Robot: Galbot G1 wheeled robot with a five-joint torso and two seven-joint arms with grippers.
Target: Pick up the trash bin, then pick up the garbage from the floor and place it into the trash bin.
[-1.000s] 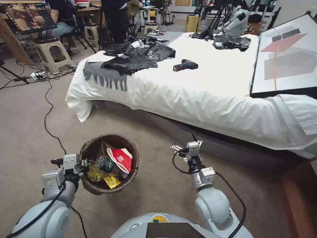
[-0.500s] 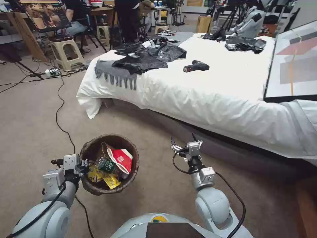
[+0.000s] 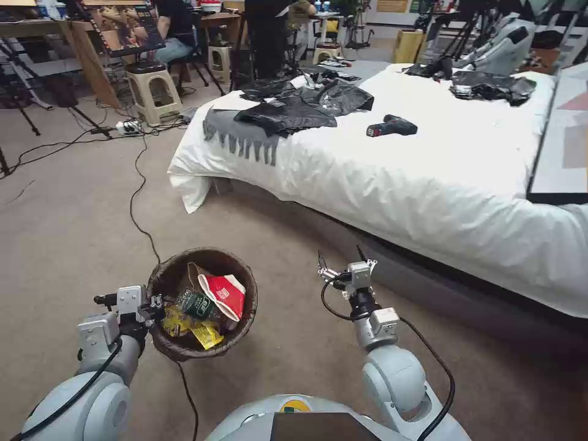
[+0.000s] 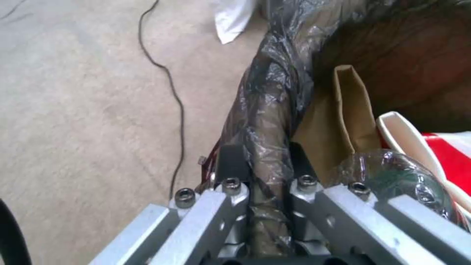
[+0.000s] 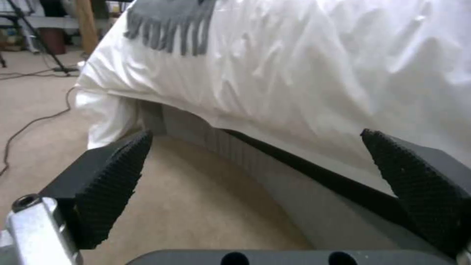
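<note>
Now one trash bin [image 3: 202, 343] hangs over beige carpet [image 3: 61, 233], its rim pinched by the left gripper [image 4: 262, 173]. Inside lies garbage [image 3: 208, 303]. Beside one white bed [image 3: 429, 177], the right gripper [image 5: 255, 184] gapes empty.

Trash bin [image 3: 160, 278]: small, round, wrinkled dark-brown bag folded over rim, upright, held off carpet at head view's 7 o'clock, left gripper [image 3: 154, 304] clamped on rim at bin's 9 o'clock side; in left wrist view bagged rim [image 4: 269, 121] pinched between fingers.

Garbage inside bin: red-and-white packet [image 3: 225, 294] leaning toward 3 o'clock wall; brown paper bag [image 4: 338, 121] standing behind it; green-labelled plastic bottle [image 3: 195, 304] lying at centre; yellow wrappers [image 3: 205, 334] low at 6 o'clock side.
</note>
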